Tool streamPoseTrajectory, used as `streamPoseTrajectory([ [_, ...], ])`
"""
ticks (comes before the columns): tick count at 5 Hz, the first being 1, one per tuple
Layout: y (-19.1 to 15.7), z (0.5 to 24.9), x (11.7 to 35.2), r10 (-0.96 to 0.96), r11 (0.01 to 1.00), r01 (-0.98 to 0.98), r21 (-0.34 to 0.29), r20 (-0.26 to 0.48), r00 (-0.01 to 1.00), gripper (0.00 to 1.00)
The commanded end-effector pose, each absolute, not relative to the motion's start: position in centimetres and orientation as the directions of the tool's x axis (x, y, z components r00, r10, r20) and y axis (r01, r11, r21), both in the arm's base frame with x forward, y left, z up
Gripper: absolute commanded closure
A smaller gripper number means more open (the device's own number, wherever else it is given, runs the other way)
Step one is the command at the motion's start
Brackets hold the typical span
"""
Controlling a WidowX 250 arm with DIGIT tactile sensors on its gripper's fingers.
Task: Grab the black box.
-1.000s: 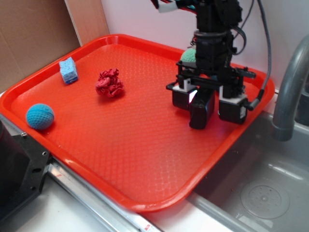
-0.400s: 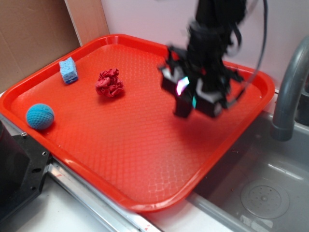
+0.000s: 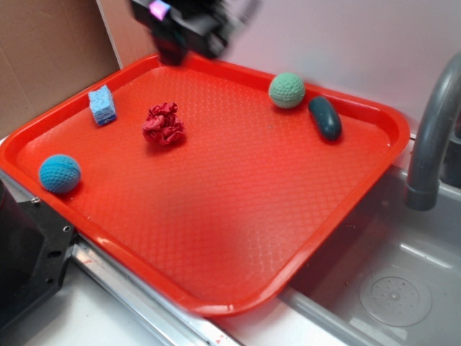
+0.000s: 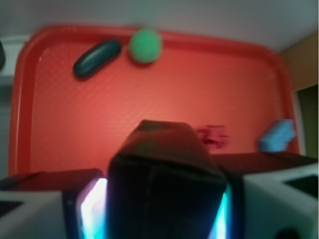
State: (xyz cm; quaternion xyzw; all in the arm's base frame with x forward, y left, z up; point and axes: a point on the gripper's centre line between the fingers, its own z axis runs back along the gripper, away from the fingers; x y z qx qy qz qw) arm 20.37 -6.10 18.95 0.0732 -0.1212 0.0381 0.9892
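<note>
The black box [image 4: 162,154] fills the gap between my fingers in the wrist view, a dark matte block with lit pads on both sides. My gripper [image 4: 164,214] is shut on it. In the exterior view the gripper [image 3: 180,36] is a blurred dark shape high over the tray's far left corner, and the black box [image 3: 171,52] hangs below it, clear of the tray surface.
On the red tray [image 3: 216,306] lie a green ball [image 3: 287,90], a dark teal pickle-shaped object [image 3: 325,117], a crumpled red piece [image 3: 163,124], a blue sponge [image 3: 102,105] and a blue ball [image 3: 59,174]. A grey faucet [image 3: 432,137] and sink [image 3: 389,281] sit to the right.
The gripper has risen from the tray's right side and swung left to the far left corner with the black box in it, uncovering the green ball and the teal object.
</note>
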Motion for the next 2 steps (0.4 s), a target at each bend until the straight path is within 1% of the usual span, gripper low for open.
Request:
streamPoseTrajectory([
  [1,0.8,22.8,20.5,0.108,0.993,-0.118,0.012,0.323,0.940,1.00],
  [2,-0.1,22.3,22.0,0.086,0.995,-0.097,0.023,0.292,0.953,1.00],
])
